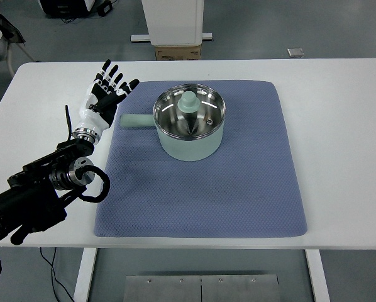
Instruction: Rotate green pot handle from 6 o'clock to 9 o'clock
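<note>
On the bench: a white bench (339,126) carries a blue-grey quilted mat (200,189).
Pot: the green pot (189,119) stands upright on the far half of the mat, its glass lid (189,112) on, with a green knob (188,100) on top.
Handle: the pot handle (136,120) points to the picture's left, level above the mat.
Left hand: the left hand (103,97) is at the mat's far left corner, just beside the handle tip but apart from it, fingers (116,80) spread and holding nothing.
Left arm: the black forearm (43,189) enters from the lower left.
</note>
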Robot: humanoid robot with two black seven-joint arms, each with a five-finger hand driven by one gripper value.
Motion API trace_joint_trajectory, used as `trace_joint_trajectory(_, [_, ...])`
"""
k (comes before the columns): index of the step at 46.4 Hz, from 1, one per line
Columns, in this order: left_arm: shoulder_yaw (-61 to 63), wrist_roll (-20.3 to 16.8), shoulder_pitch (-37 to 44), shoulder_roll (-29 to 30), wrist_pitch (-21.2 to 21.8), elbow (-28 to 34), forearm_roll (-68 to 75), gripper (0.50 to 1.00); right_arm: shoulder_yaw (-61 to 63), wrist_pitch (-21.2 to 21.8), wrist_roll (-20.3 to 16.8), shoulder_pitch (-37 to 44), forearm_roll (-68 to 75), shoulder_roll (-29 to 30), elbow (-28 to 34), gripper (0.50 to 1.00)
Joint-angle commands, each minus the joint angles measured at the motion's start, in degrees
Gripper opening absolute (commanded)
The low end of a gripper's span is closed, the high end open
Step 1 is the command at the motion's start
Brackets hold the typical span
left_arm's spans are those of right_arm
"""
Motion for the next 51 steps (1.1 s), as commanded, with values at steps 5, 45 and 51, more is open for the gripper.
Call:
trace_joint_trajectory(5, [-0.96, 0.0, 0.63, -0.01, -0.23, 0.0, 0.0, 1.0, 0.09, 0.01, 0.0, 0.0, 0.09, 0.0, 0.01, 1.0])
trace_joint_trajectory(45, [-5.09, 0.0, 1.77, 0.08, -1.54, 0.0, -1.85, 1.0, 0.35, 0.01, 0.0, -0.27, 0.35, 0.0, 0.01, 1.0])
trace_joint_trajectory(51, [-5.09, 0.0, 1.68, 0.17, -1.54, -0.09, -1.85, 1.0, 0.35, 0.01, 0.0, -0.44, 0.35, 0.0, 0.01, 1.0])
